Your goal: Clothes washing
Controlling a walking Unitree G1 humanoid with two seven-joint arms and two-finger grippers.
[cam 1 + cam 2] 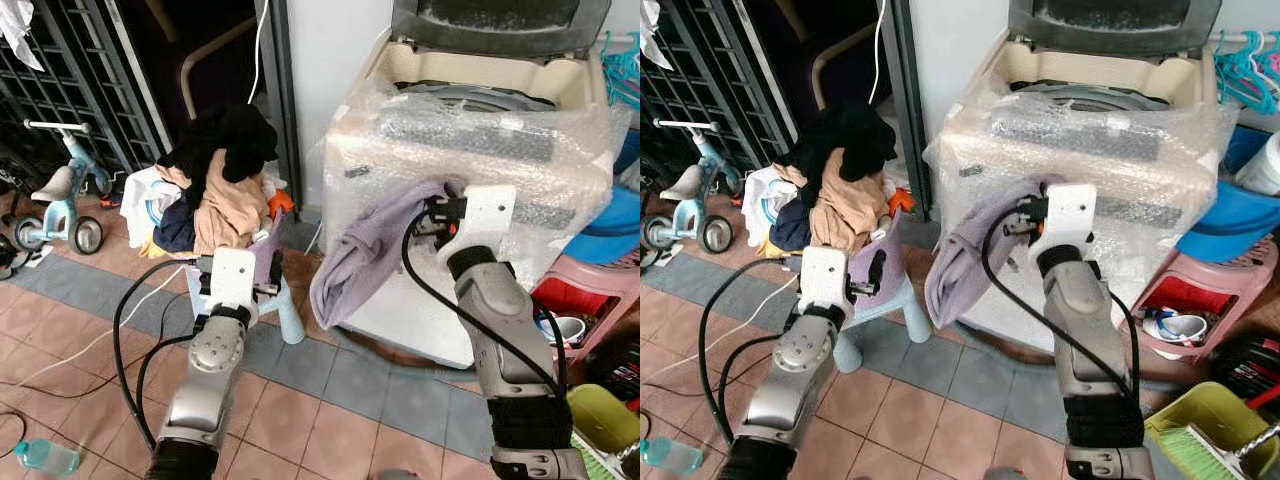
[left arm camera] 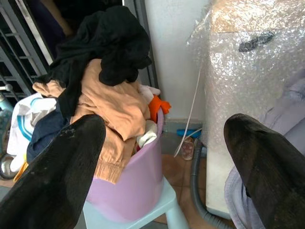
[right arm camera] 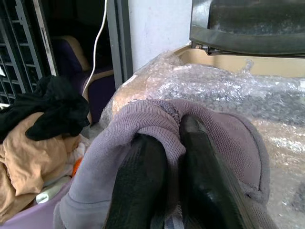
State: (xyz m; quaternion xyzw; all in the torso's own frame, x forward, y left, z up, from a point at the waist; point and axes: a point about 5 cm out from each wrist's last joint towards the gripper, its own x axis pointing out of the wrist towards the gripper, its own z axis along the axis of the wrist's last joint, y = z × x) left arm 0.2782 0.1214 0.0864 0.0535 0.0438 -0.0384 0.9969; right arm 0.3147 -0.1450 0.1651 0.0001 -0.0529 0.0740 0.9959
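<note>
Your right gripper (image 3: 164, 191) pinches the mauve garment (image 1: 365, 255), which hangs against the bubble-wrapped washing machine (image 1: 470, 150) below its open tub. Lift too low and the trailing cloth snags that wrap (left gripper (image 2: 157, 167) open, idle by the laundry basket (image 2: 131, 183)).

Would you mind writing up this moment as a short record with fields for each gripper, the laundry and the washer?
right gripper: shut on the purple garment, held up against the front of the washing machine
left gripper: open, empty, pointed at the laundry basket
laundry basket: lilac, on a pale blue stool, heaped with black, tan and white clothes
washing machine: top loader, lid raised, body wrapped in bubble wrap
nearby: child's tricycle to the robot's left, pink stool to its right
</note>
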